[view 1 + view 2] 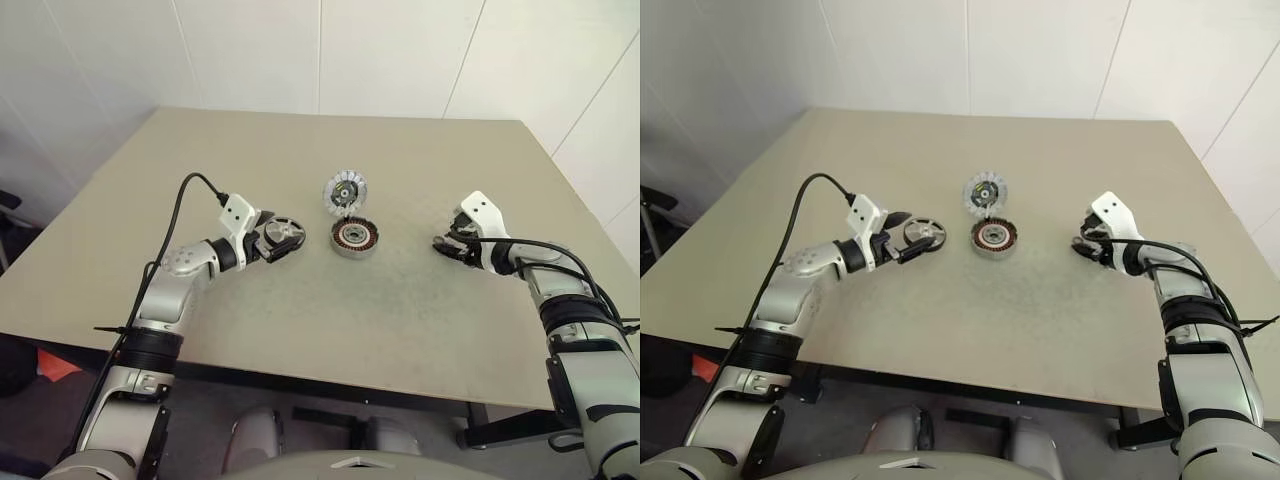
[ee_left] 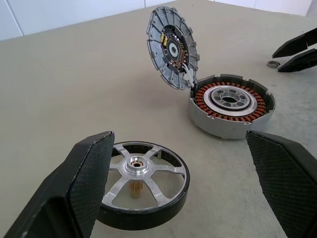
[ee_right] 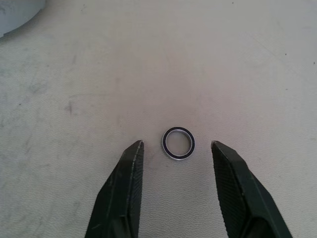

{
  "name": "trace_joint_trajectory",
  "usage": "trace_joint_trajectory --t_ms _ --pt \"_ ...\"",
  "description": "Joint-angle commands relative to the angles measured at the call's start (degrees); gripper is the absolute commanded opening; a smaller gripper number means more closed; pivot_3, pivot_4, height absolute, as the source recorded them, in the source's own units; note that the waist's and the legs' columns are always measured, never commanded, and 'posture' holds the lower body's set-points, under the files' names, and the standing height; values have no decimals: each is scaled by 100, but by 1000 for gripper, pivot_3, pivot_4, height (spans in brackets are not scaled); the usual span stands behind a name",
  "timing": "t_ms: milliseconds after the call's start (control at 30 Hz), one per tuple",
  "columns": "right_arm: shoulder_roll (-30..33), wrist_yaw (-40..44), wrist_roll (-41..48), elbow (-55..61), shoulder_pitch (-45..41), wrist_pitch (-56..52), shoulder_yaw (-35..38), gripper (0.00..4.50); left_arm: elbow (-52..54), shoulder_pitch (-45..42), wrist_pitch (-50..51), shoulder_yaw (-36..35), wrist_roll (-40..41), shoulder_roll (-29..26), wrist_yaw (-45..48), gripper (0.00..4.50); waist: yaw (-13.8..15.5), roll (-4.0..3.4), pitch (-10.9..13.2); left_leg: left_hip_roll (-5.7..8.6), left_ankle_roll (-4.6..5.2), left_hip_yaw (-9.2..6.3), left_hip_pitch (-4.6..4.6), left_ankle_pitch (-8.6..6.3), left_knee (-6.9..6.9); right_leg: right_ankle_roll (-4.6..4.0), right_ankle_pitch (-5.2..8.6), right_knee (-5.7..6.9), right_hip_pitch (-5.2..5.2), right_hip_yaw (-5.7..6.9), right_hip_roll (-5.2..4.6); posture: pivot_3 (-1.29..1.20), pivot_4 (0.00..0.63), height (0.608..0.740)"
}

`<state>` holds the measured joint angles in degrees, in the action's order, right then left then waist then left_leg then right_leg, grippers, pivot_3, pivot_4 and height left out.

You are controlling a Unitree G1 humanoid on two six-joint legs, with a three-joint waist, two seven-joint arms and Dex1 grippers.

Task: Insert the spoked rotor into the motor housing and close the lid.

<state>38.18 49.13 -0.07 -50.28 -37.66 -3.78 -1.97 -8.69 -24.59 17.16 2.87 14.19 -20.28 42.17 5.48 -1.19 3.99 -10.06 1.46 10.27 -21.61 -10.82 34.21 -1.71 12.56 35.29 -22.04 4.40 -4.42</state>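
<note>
Left wrist view places the rotor (image 2: 143,181) flat on the table (image 1: 250,330), between our left gripper's (image 2: 181,191) two fingers. The fingers stand wide apart. The rotor lies close against one finger (image 2: 84,188); whether they touch we cannot tell. The other finger (image 2: 285,178) is well apart from it, with bare table between.

The housing (image 1: 355,238) sits upright near the table's middle, its copper windings exposed. The lid (image 1: 345,189) stands tilted up at the housing's far edge, joined to the rim, with its inner face turned toward the housing. The rotor lies near the housing on our left side, apart from it.

Right wrist view shows our right gripper (image 3: 176,153) with its fingers apart, the tips low over the table. A small washer (image 3: 178,144) lies flat between the tips, touching neither finger. This gripper is well to the right of the housing.

Open table surrounds the housing on the near side and on both flanks. The near table edge lies well clear of all parts. The strip between rotor and housing is unobstructed.
</note>
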Motion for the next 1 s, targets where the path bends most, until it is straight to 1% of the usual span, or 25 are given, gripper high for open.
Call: trace_joint_trajectory --t_ms 33,133,200,367,467,600,667,767,833,900,1000 --pt "7 169 -8 229 6 -14 -27 3298 80 -122 -160 -93 -4 -41 -21 4500 0 0 0 -2 -2 0 0 1 0 0 0 0 -1 0 1 0 0 740" --pt "41 -44 -93 310 18 133 4 4308 65 -127 -186 -83 -10 -33 -25 4500 0 0 0 -4 -5 0 0 3 0 0 0 1 -2 0 3 0 0 740" --pt "67 36 -15 505 46 208 69 4308 73 -113 -194 -75 -15 -29 -28 4500 1 0 0 -4 -6 0 0 4 0 0 0 2 -3 0 4 0 0 740" --pt "211 817 210 1811 105 186 -22 4308 22 -132 -215 -70 -30 -29 -21 4500 3 -1 1 -3 -6 1 -21 4 0 0 0 10 -26 -2 3 0 0 740" --pt "335 1599 13 2365 -210 317 -480 4308 -40 -187 -228 -55 -27 -14 20 4500 5 -1 1 -4 -5 1 -27 5 3 0 0 20 -35 -2 3 0 0 740" --pt "334 2707 -135 2644 -794 594 -1168 4308 -245 -347 -294 -12 -62 61 33 4500 9 0 1 -9 -9 1 -26 7 7 0 0 25 -35 -1 5 0 0 740" --pt "298 2995 -281 2425 -1064 813 -1415 4308 -302 -390 -320 -7 -72 101 31 4500 16 1 1 -10 -9 0 -25 7 8 0 0 26 -32 -1 5 0 0 740" --pt "34 3118 -758 1475 -1734 1465 -1883 4308 -302 -351 -372 -2 -87 159 7 4500 14 2 2 -7 -9 -1 -28 7 11 -1 0 27 -32 -1 3 0 0 740" --pt "-154 3126 -972 887 -2059 1815 -2078 4308 -288 -326 -386 -12 -90 187 -13 4500 11 4 3 -7 -9 -1 -34 7 12 -2 -1 32 -40 -1 3 0 0 740" --pt "-471 3022 -1332 112 -2405 2245 -2365 4308 -197 -254 -421 -20 -95 219 -42 4500 2 4 3 -8 -9 -1 -39 7 12 -3 0 34 -45 0 4 0 0 740" --pt "-810 2996 -1625 -697 -2694 2634 -2565 4308 -120 -202 -417 -47 -87 249 -95 4500 -2 4 3 -8 -9 -1 -53 7 12 -10 2 41 -61 0 4 0 0 740"
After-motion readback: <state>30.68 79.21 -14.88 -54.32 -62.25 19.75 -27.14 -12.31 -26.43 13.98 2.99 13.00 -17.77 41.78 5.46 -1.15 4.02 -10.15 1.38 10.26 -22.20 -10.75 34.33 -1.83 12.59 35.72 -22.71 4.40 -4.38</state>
